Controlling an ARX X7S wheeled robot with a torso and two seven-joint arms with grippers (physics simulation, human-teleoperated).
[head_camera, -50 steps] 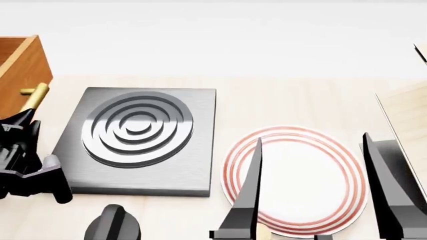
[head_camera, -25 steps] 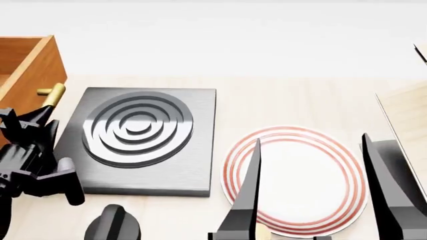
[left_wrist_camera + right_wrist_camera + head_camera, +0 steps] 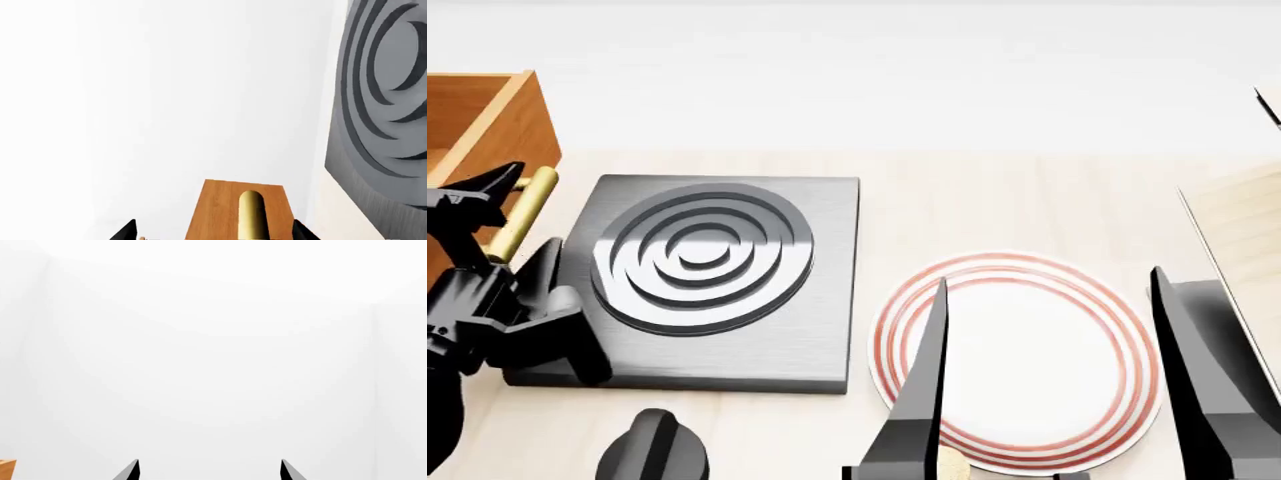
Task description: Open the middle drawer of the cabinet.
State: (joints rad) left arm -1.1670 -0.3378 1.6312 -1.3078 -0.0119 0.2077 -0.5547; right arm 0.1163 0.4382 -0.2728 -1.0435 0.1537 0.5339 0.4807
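The middle drawer (image 3: 487, 125) stood pulled out at the far left of the head view, its orange-brown box open at the top, and its brass handle (image 3: 523, 212) ran along the front face just beside the hotplate (image 3: 707, 275). The left gripper (image 3: 487, 215) was at that handle: one dark finger rose on the drawer side of the bar and another sat on the hotplate side, so the bar lay between the fingers. In the left wrist view the handle (image 3: 253, 215) and the wooden front (image 3: 213, 210) behind it sat squarely between the two finger tips, which stood apart on either side. Whether they were actually pressing the brass I could not tell.

The drawer looked like a rigid wooden box on slides; it would likely move stiffly along one line only, so a pull had to run straight out from the cabinet (image 3: 454, 200). The bar was smooth, round metal and probably slippery, so the fingers should wrap its middle, with the stand-off gap behind it giving room for one finger.

The right gripper (image 3: 208, 471) showed two finger tips spread wide with nothing between them, above the red-ringed plate (image 3: 1014, 360) on the tabletop (image 3: 1001, 200).
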